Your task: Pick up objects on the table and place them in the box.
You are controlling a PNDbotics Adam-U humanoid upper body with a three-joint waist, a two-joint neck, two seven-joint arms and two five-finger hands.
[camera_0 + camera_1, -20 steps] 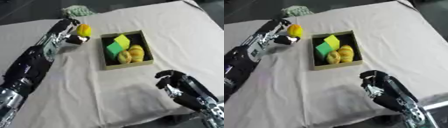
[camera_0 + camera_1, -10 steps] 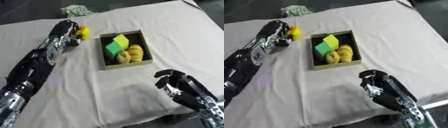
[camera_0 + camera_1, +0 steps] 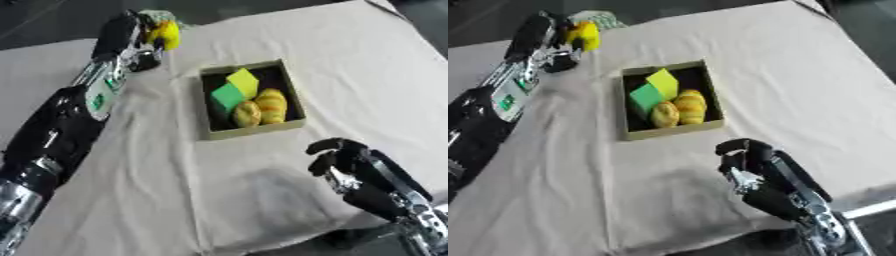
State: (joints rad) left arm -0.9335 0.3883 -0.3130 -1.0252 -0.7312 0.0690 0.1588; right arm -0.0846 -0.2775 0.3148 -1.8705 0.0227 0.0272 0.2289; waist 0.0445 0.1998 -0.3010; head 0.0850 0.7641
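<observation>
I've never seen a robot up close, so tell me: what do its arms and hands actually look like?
Both arms are mostly black and glossy. The left arm has a silver section with small green markings near the wrist and another silver joint lower down. The left hand is black. The right hand is black with chunky fingers and silver-white metal parts showing at the palm and wrist.

desk [image 3: 367, 70]: I see it draped in a pale, off-white cloth that fills most of both views and lies askew
cloth surface: I can make out soft wrinkles and folds, most of them at the near edge and down the left side
surroundings: beyond the far edge and at the right corners I see a dark floor
green patterned thing [image 3: 604, 19]: it sits at the far edge of the desk, partly hidden; I can't tell what it is
</observation>
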